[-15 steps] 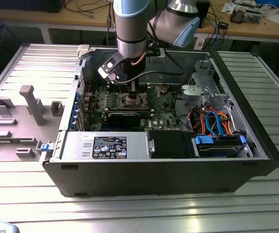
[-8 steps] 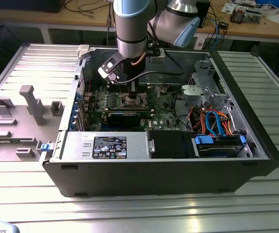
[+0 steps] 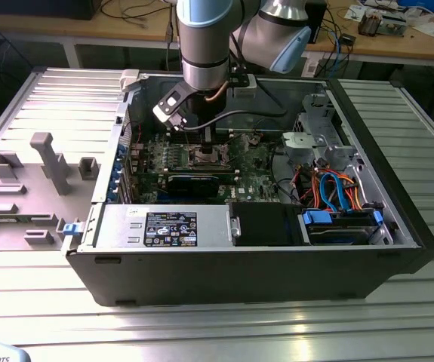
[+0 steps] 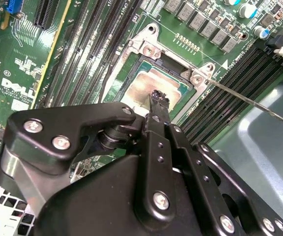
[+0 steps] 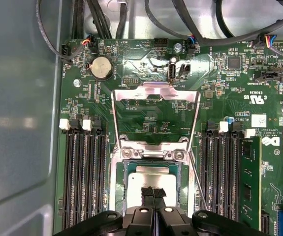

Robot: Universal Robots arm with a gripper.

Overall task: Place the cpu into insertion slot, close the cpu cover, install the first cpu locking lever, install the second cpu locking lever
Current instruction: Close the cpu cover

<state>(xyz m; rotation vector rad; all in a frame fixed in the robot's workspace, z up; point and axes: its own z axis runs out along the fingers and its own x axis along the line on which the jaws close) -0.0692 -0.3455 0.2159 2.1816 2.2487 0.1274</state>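
The cpu (image 5: 153, 176) (image 4: 150, 81) lies flat in the insertion slot (image 5: 117, 182) (image 4: 146, 49) on the green motherboard (image 5: 215, 83). The cpu cover (image 5: 156, 91) stands swung open past the slot's far side, and the board shows through its window. One thin locking lever (image 4: 244, 101) (image 5: 196, 173) sticks out unlatched beside the slot. My gripper (image 5: 153, 192) (image 4: 159, 98) hovers just above the chip's near edge, its two black fingertips pressed together with nothing between them. In the exterior view the gripper (image 3: 207, 140) reaches down into the open computer case over the slot (image 3: 204, 156).
Black memory slots (image 5: 82, 172) flank the socket on both sides. Cables (image 5: 97, 19) run along the board's far edge. The case wall (image 5: 18, 98) is close by. A power supply (image 3: 164, 226) and a drive cage (image 3: 337, 222) line the case front.
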